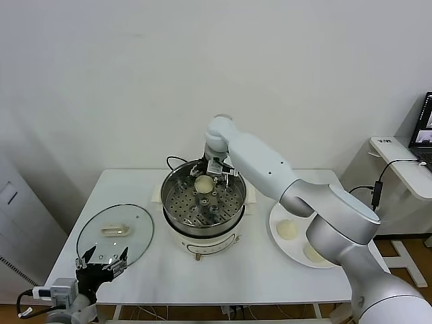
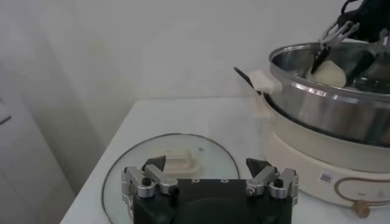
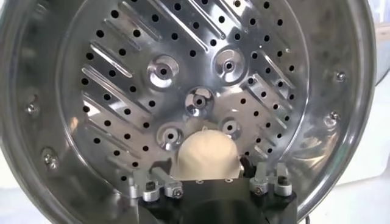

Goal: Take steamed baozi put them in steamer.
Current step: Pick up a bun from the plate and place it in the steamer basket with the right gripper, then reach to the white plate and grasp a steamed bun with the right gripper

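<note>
One cream-white steamed baozi (image 1: 203, 183) (image 3: 207, 155) (image 2: 329, 73) sits at the far side of the steamer (image 1: 177, 202) (image 3: 36, 73) (image 2: 329, 109), a shiny perforated steel basket on a white cooker base. My right gripper (image 1: 206, 177) (image 3: 201, 169) reaches down into the basket. It is open, and the bun lies between its spread fingers. Two more baozi (image 1: 287, 229) (image 1: 314, 253) lie on the white plate (image 1: 277, 216) to the right, the nearer one partly hidden by my right arm. My left gripper (image 1: 101, 260) (image 2: 205, 163) hangs open and empty at the front left.
A round glass lid (image 1: 115, 233) (image 2: 170, 158) with a white handle lies flat on the table left of the steamer, just beyond the left gripper. A black cord runs behind the cooker. A side table with a laptop (image 1: 425, 128) stands at the far right.
</note>
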Motion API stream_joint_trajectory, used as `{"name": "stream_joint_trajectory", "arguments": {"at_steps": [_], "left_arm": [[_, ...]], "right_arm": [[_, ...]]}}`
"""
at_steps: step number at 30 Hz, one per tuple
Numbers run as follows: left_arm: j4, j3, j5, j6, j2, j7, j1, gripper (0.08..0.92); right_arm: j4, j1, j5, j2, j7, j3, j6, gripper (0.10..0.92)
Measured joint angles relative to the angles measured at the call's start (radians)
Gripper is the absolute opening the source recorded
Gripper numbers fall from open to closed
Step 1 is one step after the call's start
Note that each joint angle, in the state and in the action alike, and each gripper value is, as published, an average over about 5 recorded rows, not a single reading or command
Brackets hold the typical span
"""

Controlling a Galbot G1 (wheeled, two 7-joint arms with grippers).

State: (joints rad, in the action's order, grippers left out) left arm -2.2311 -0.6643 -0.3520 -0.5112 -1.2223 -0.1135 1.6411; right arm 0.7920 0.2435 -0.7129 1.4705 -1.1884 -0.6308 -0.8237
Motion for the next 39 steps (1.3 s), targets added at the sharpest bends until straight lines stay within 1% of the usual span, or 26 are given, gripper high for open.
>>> {"name": "stream_joint_trajectory", "arguments": {"at_steps": [7,15,18,22,26,30,34,39], "left_arm": [[-0.003,-0.002,0.000,-0.001,0.001,0.000,0.003,0.823],[-0.008,-0.003,0.001,-0.001,0.005,0.000,0.006,0.823],[-0.012,-0.004,0.000,-0.002,0.003,-0.001,0.007,0.823],[-0.016,-0.005,0.000,-0.002,0.000,-0.001,0.012,0.823],[-0.016,-0.006,0.000,-0.002,-0.001,-0.001,0.013,0.823],[-0.017,-0.007,0.000,-0.001,-0.002,0.000,0.015,0.823],[-0.020,-0.009,0.000,0.003,-0.003,0.002,0.022,0.823],[-0.020,-0.011,0.000,0.004,-0.007,0.002,0.023,0.823]], "right_arm": [[0.027,0.117,0.259,-0.089,-0.062,-0.106,0.000,0.823],[0.083,0.257,0.585,-0.249,-0.130,-0.297,0.015,0.823],[0.108,0.285,0.689,-0.311,-0.146,-0.370,0.072,0.823],[0.147,0.305,0.802,-0.388,-0.155,-0.457,0.220,0.823],[0.190,0.310,0.889,-0.455,-0.154,-0.520,0.383,0.823],[0.226,0.303,0.945,-0.513,-0.145,-0.565,0.511,0.823],[0.245,0.283,0.977,-0.554,-0.132,-0.591,0.598,0.823],[0.253,0.247,0.993,-0.584,-0.110,-0.605,0.671,0.823]]}}
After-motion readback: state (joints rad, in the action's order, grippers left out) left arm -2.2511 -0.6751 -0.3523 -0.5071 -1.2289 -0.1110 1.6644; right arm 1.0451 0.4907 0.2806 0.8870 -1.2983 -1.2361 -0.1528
